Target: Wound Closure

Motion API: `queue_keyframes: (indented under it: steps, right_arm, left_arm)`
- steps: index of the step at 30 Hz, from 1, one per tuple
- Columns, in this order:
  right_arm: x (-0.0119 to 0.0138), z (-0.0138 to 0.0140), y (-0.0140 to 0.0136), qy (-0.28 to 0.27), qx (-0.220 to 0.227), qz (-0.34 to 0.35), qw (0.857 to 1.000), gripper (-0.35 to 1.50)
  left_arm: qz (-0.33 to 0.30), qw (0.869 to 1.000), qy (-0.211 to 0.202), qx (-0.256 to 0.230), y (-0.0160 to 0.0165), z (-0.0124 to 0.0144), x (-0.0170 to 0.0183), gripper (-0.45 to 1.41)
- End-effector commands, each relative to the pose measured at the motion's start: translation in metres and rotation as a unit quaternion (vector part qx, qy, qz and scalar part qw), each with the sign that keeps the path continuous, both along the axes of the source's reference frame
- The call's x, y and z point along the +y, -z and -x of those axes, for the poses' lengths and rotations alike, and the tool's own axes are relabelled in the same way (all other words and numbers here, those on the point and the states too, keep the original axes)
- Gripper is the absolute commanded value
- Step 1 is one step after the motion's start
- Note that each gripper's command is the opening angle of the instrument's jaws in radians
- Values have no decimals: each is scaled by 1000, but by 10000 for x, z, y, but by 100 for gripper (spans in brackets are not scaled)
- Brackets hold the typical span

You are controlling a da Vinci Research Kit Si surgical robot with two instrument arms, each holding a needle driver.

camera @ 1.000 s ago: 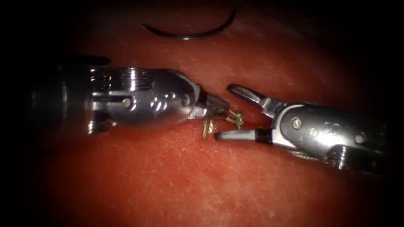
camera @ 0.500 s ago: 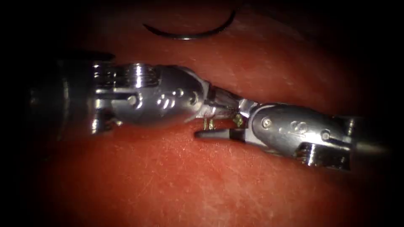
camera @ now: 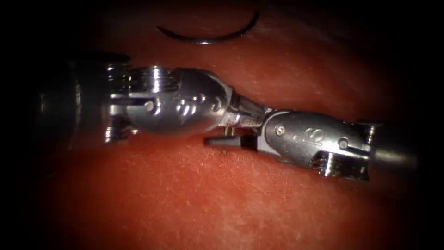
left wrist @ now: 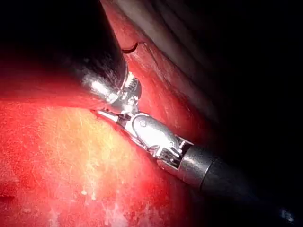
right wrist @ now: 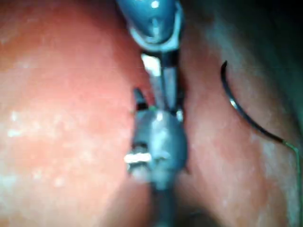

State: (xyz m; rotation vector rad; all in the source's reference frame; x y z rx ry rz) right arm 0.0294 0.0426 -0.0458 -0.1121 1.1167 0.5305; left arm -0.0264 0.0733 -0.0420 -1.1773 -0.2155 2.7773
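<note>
The left claw (camera: 247,113) is showing a rounded housing of polished silver metal, catching the light with bright glints. A ribbed, ringed collar is sitting behind it, with small round screws and pin holes dotting the side. The right claw (camera: 231,139) is wearing the same shiny silver casing, with a round screw head, stamped markings and a notched hinge block at the back. Its lower finger is looking dark and tapered. A smooth grey shaft is running behind.
</note>
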Motion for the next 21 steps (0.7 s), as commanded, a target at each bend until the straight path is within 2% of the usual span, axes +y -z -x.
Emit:
queue_keyframes:
  steps: [1, 2, 3, 4, 5, 6, 10, 14, 17, 18, 19, 21]
  right_arm:
    - [-1, -9, -6, 1, 2, 1, 1000, 106]
    - [-1, -9, -6, 2, 2, 1, 1000, 104]
    - [-2, -11, -6, 4, 4, 0, 1000, 94]
    - [-2, -10, -5, 9, 8, 0, 1000, 54]
    - [-3, -8, -4, 15, 16, 0, 1000, -13]
    - [-3, -6, -3, 14, 20, 1, 1000, -35]
    - [3, 6, 14, 10, 26, 2, 1000, -35]
    - [5, 8, 16, 8, 24, 11, 1000, -35]
    - [4, 9, 15, -17, 3, 15, 1000, 118]
    - [3, 12, 15, -27, -8, 20, 999, 140]
    - [1, 17, 14, -36, -9, 14, 999, 147]
    - [-3, 23, 15, -32, 6, 1, 999, 147]
  left_arm:
    - [0, 1000, 0, 0, -5, 5, 0, -35]
    - [0, 1000, 0, 0, -5, 5, 0, -35]
    - [-2, 1000, 3, -1, -5, 5, 0, -35]
    - [-2, 1000, 2, -2, -4, 4, 1, -35]
    - [-2, 1000, 2, -2, -4, 4, 0, -35]
    - [-2, 1000, 2, -2, -4, 4, 0, -35]
    - [-4, 1000, 5, -1, -4, 4, 0, -35]
    - [-5, 1000, 4, -2, -3, 3, 0, -35]
    - [-9, 1000, 3, -7, 2, -6, 5, -35]
    - [-9, 1000, 3, -9, 4, -10, 8, -35]
    - [-7, 1000, 10, -11, 11, -23, 15, -35]
    - [-4, 1000, 16, -10, 18, -37, 23, -35]
